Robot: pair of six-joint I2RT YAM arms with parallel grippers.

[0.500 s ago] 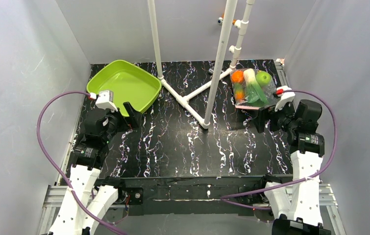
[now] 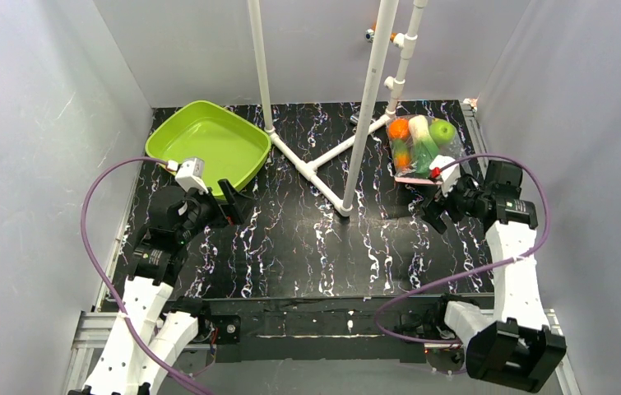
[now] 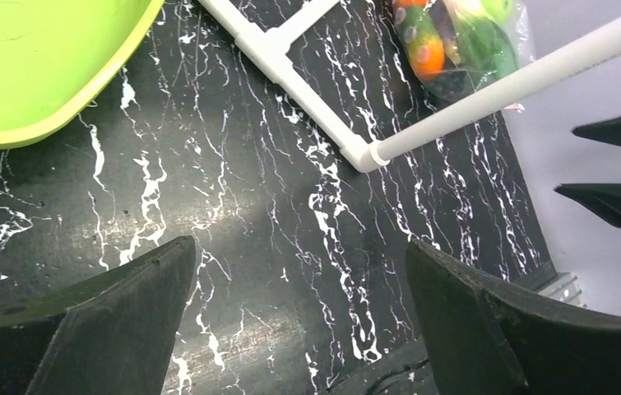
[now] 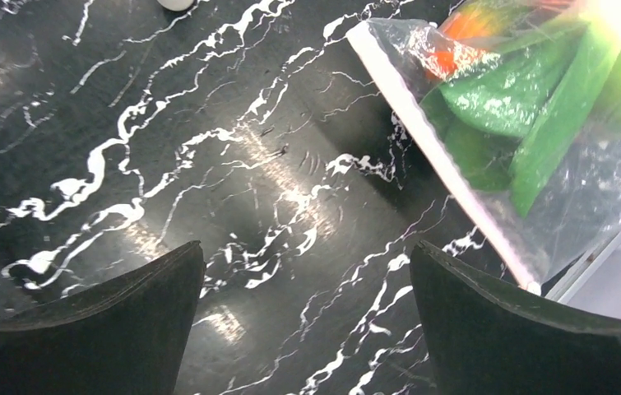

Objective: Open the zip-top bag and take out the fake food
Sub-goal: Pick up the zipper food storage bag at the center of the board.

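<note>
Spreading under me, the black table (image 2: 307, 247) carries a green tray (image 2: 208, 140) at its far left corner and the bag (image 2: 452, 154) near its far right corner, lying flat, pink strip toward the near edge, the food (image 2: 442, 130) inside. My left claw (image 3: 298, 245) gapes beside the tray; my right claw (image 4: 307, 247) gapes wide just short of the strip, apart from it

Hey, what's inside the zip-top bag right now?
Through the clear zip-top bag show orange pieces, a green apple and a green-white leafy vegetable. Whatever lies beneath those is covered, so any other pieces cannot be made out.
</note>
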